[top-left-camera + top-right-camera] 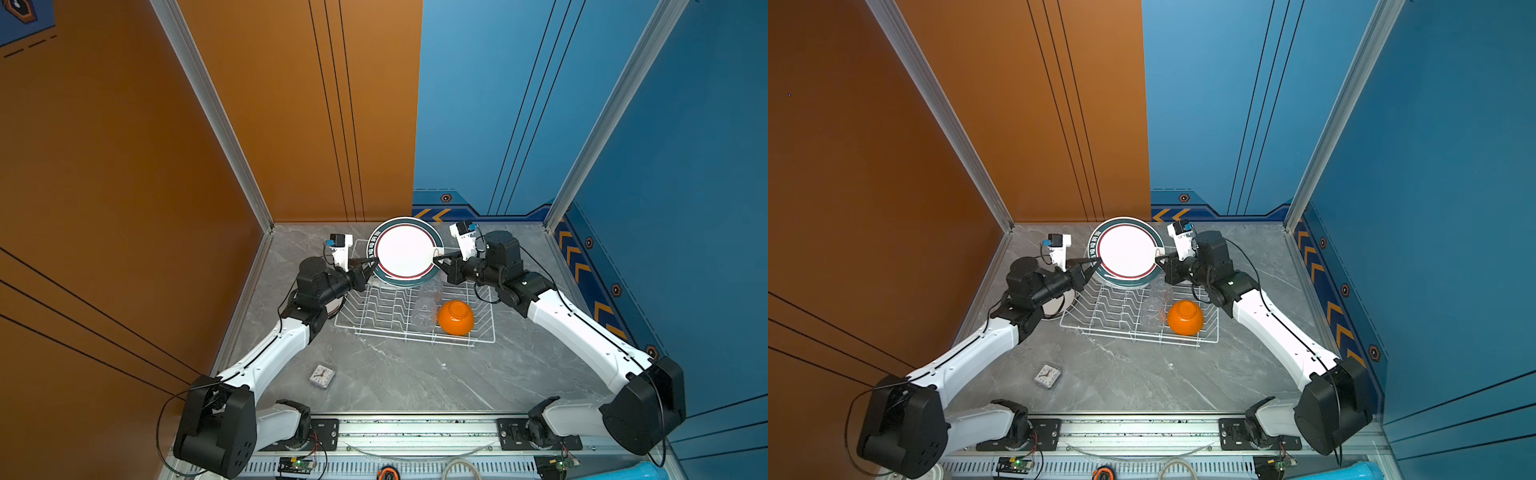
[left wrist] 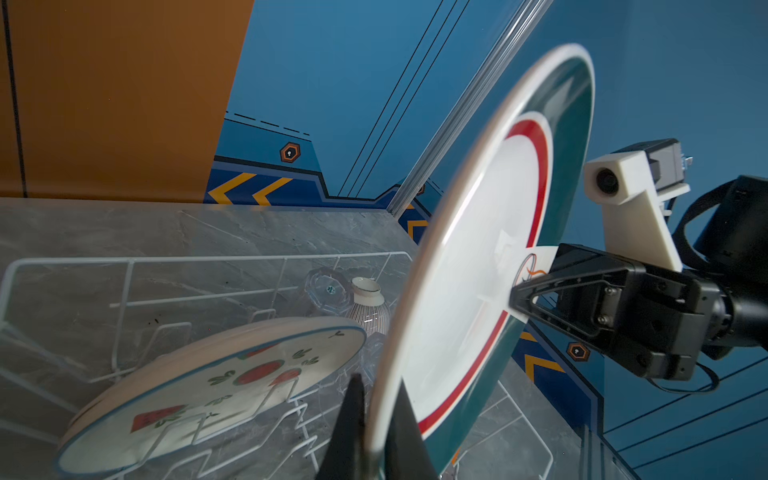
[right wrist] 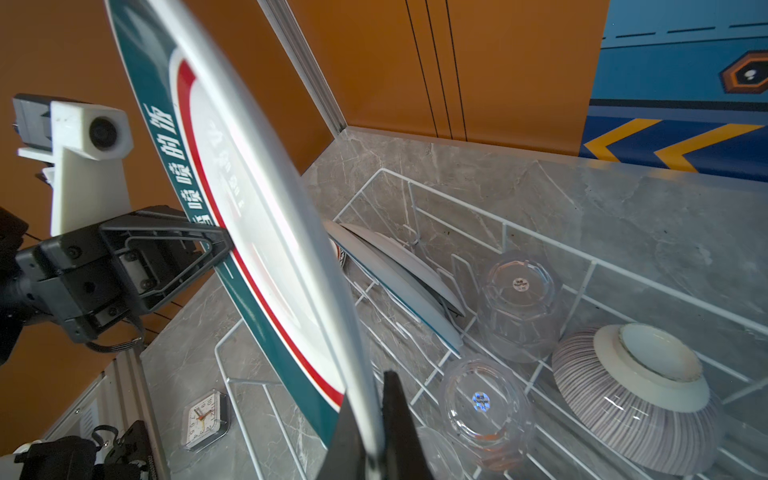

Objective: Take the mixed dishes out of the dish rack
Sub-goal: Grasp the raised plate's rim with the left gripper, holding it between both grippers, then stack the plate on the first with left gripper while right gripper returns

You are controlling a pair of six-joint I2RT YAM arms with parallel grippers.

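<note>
left gripper and right gripper were each clamped on opposite edges of the teal-rimmed plate, which stood upright over the far end of the dish rack. a tilted second plate, tumblers, ribbed bowl and orange bowl lay in the rack.

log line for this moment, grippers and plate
left gripper: shut on teal-rimmed plate | right gripper: shut on same plate | plate: upright, dish rack far end | orange bowl: racked
</note>
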